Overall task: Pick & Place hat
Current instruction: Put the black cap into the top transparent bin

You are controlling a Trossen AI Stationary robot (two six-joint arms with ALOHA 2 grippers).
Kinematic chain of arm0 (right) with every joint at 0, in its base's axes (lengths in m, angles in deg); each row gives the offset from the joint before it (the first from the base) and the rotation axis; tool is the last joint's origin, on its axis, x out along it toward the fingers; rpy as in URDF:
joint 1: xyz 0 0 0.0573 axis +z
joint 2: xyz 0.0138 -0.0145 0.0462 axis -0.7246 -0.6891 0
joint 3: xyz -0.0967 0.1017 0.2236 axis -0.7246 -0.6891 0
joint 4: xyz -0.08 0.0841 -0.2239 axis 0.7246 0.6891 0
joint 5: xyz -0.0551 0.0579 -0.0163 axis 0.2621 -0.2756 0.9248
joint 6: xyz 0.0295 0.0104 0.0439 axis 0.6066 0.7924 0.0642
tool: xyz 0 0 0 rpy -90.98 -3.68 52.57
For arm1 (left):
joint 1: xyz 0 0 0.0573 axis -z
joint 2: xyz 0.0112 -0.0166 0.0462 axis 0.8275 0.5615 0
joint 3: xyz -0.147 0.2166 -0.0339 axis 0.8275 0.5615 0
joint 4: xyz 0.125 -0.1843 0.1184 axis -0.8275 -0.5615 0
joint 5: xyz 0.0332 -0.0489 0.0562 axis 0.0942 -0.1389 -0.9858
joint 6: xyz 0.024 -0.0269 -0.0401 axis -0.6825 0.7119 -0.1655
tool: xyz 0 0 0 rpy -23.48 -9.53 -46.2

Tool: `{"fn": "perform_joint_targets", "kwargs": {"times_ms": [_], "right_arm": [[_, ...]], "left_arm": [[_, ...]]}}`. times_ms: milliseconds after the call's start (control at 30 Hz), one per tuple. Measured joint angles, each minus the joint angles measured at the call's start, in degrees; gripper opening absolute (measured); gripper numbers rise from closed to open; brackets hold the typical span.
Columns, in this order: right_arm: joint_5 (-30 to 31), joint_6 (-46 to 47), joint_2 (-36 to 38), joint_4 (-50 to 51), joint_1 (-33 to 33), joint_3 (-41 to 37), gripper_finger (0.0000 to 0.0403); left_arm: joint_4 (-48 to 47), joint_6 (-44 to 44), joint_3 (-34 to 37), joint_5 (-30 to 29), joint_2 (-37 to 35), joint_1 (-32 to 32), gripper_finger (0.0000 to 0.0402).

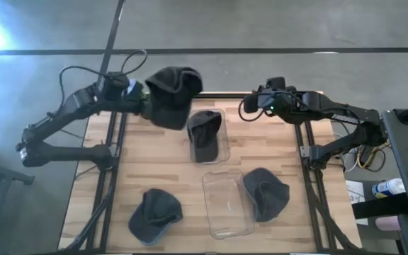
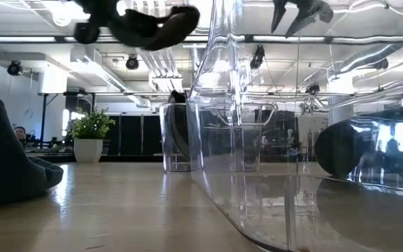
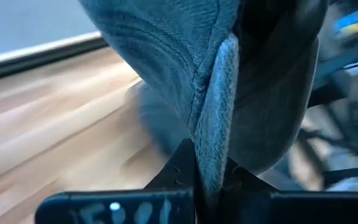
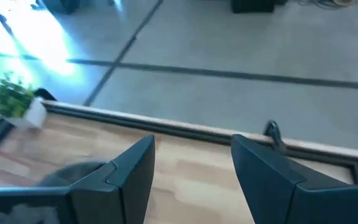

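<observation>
My left gripper (image 1: 149, 106) is shut on a dark grey hat (image 1: 173, 92) and holds it in the air over the table's far left part; the low view shows the hat (image 2: 152, 24) high above the tabletop. A second grey hat (image 1: 205, 133) sits inside a clear container (image 1: 223, 145) at the table's middle. Two more grey hats lie on the wood, one at the near left (image 1: 154, 214) and one at the near right (image 1: 266, 193). My right gripper (image 1: 248, 108) hovers open over the far right part, touching nothing; it also shows in its wrist view (image 4: 191, 168). My left gripper pinches a stitched edge of the hat (image 3: 215, 143) between its two fingers. The fabric rises out of the fingers (image 3: 179, 171) and bulges on both sides of them. The hat is lifted clear of the table and of the container.
An empty clear container (image 1: 227, 204) stands near the table's near edge, between the two lying hats; in the low view its wall (image 2: 257, 140) fills the foreground. Black frame rails (image 1: 115, 177) run along the table's left and right sides. A potted plant (image 2: 89, 136) stands on the table at its far left.
</observation>
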Motion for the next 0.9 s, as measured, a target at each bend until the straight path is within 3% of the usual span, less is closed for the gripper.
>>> {"fn": "perform_joint_targets", "kwargs": {"times_ms": [133, 367, 633, 900], "right_arm": [[-0.4, 5.9, 0.2, 7.6, 0.2, -0.1, 0.0207], [-6.0, 16.1, -0.4, 18.2, 0.5, -0.1, 0.0207], [-4.0, 16.7, -0.1, 18.1, 0.5, -0.1, 0.0207], [-2.9, 13.7, 2.6, 18.1, 0.5, -0.1, 0.0207]], "left_arm": [[7.5, 0.5, 0.2, -0.7, 4.9, 5.0, 0.0005], [4.3, -1.2, 0.7, -8.6, 15.1, 12.0, 0.0005], [4.4, 8.6, 2.3, -12.8, 20.9, 15.7, 0.0005], [14.6, 18.1, 1.9, -14.8, 28.5, 17.2, 0.0005]]}}
